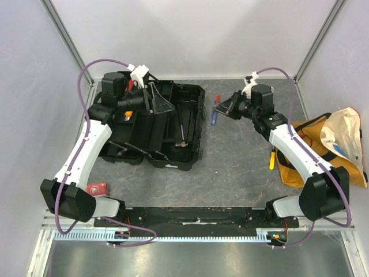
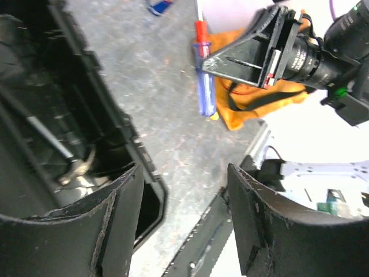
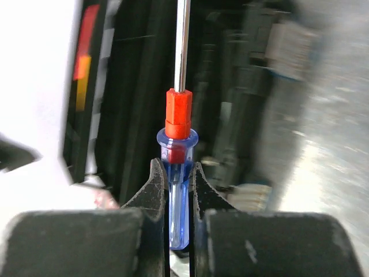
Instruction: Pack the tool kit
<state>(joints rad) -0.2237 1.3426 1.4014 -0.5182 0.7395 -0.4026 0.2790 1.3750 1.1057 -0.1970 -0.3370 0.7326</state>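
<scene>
Right end effector [image 3: 179, 173]: pinching the screwdriver [image 3: 179, 115] by its clear blue handle. Red collar, steel shaft. Held at 3 o'clock of the open black toolbox [image 1: 184, 124].
Left end effector [image 2: 184, 196]: spread, empty, over the toolbox.
Shaft tip cut off in the right wrist view; toolbox contents blurred there.

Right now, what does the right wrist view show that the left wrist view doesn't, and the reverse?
Only the right wrist view: a close-up of the right hand clamped on the clear blue handle of the screwdriver, just below its red collar, with the shaft pointing towards the toolbox.
Only the left wrist view: the left hand open and empty above the toolbox rim, a metal tool lying inside the box, and the orange bag and part of the drink can beyond.
Both: the screwdriver, the black toolbox and the grey table.
</scene>
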